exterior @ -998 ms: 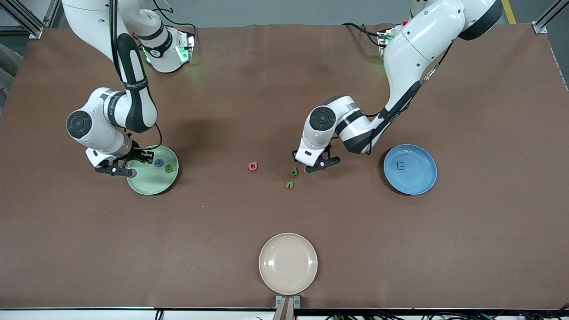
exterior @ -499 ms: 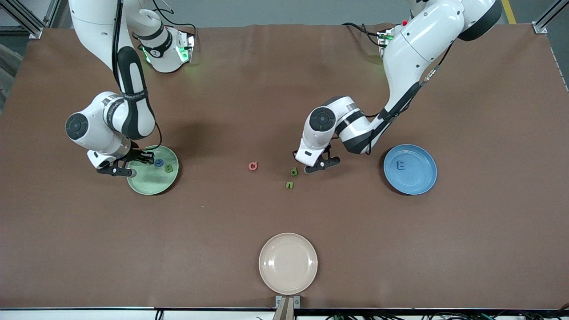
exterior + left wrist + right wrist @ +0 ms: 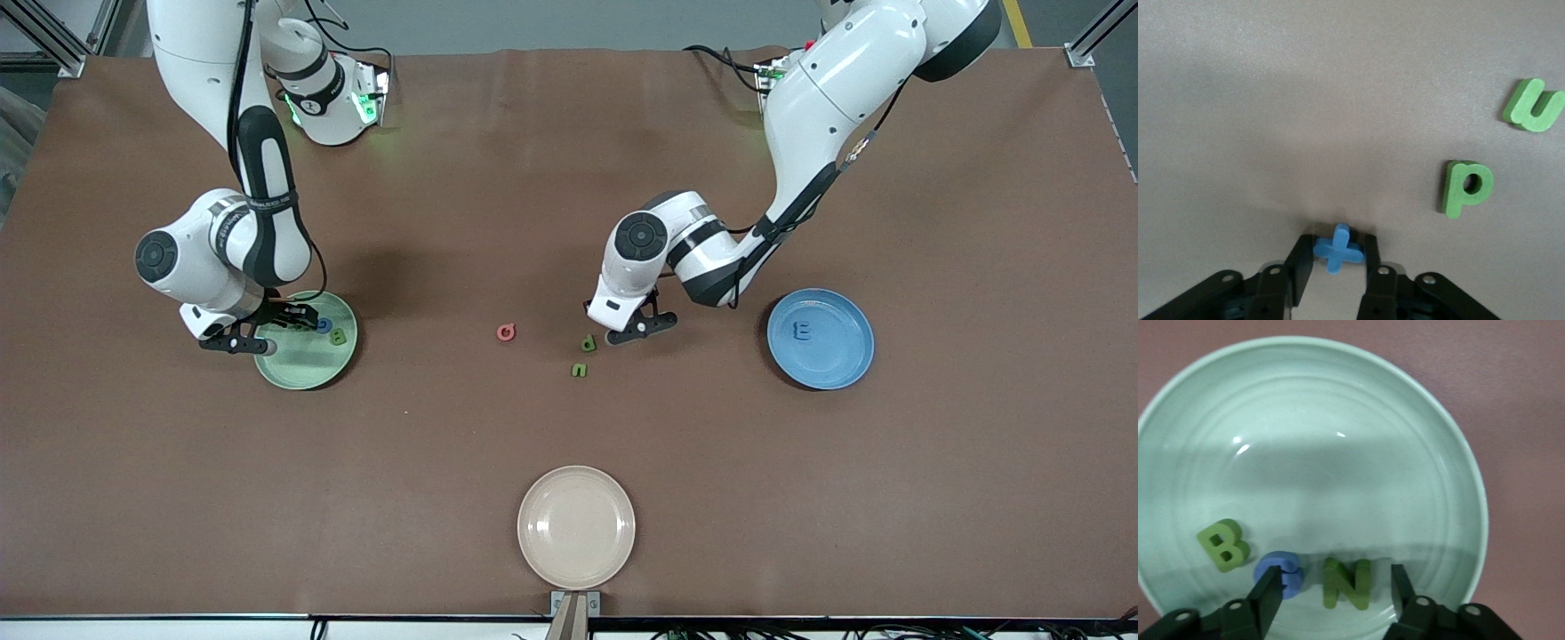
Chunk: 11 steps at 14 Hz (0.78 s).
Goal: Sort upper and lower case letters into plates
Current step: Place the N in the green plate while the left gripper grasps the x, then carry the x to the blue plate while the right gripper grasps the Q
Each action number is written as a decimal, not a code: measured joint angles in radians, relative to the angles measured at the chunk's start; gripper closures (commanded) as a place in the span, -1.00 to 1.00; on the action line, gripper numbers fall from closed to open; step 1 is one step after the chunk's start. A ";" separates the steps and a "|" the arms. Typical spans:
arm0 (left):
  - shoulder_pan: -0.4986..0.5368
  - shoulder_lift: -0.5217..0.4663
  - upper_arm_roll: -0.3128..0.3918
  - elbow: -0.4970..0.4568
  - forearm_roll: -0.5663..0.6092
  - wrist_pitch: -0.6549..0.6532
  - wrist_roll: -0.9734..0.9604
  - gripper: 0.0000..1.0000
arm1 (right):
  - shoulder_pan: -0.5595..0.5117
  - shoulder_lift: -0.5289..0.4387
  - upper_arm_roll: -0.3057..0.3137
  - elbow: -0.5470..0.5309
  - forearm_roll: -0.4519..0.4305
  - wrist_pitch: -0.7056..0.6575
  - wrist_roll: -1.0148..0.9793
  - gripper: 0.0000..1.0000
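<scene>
My left gripper (image 3: 1338, 242) is closing on the blue x (image 3: 1337, 248), low on the brown table. Beside it lie the green p (image 3: 1466, 187) and green u (image 3: 1535, 107). In the front view this gripper (image 3: 622, 334) stands next to the p (image 3: 588, 342), and the pink-red Q (image 3: 506, 332) lies toward the right arm's end. My right gripper (image 3: 1335, 577) is open over the pale green plate (image 3: 1338, 407). The green N (image 3: 1347, 583) lies free between its fingers, beside the blue G (image 3: 1279, 577) and green B (image 3: 1223, 545). The blue plate (image 3: 845, 356) holds the blue E (image 3: 804, 332).
A cream-beige plate (image 3: 576, 526) sits near the table's front edge, nearer to the front camera than all the letters. The u (image 3: 579, 370) lies just nearer to the camera than the p. Brown table stretches between the two coloured plates.
My left gripper is closing onto the blue x. My right gripper has opened and let go of the green N into the pale green plate.
</scene>
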 measured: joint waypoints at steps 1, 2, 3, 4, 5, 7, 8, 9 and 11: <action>0.000 0.000 0.000 0.000 0.000 -0.001 0.000 0.45 | 0.000 0.000 -0.001 0.023 0.001 -0.047 0.004 -1.00; -0.001 -0.001 0.000 0.000 0.000 -0.002 0.000 0.49 | 0.000 -0.001 -0.004 0.054 0.001 -0.099 0.023 -1.00; -0.001 -0.001 0.000 0.000 0.000 -0.002 0.000 0.60 | 0.001 -0.002 -0.008 0.088 -0.002 -0.149 0.055 -1.00; -0.002 -0.001 0.002 0.001 0.000 -0.002 0.000 0.64 | 0.007 -0.004 -0.010 0.125 -0.006 -0.194 0.106 -1.00; -0.007 -0.002 0.006 0.001 0.000 -0.002 0.000 0.67 | 0.020 -0.006 -0.011 0.158 -0.012 -0.225 0.172 -1.00; -0.028 -0.008 0.024 0.003 0.000 -0.005 0.000 0.74 | 0.082 -0.007 -0.010 0.208 -0.020 -0.244 0.331 -1.00; -0.036 -0.010 0.031 0.004 0.000 -0.005 0.000 0.77 | 0.125 -0.007 -0.009 0.227 -0.021 -0.244 0.420 -1.00; -0.037 -0.011 0.033 0.005 0.000 -0.006 -0.001 0.80 | 0.171 -0.006 -0.007 0.242 -0.022 -0.242 0.506 -1.00; -0.031 -0.016 0.043 0.013 0.001 -0.027 0.001 0.82 | 0.258 0.000 -0.003 0.265 -0.023 -0.226 0.657 -1.00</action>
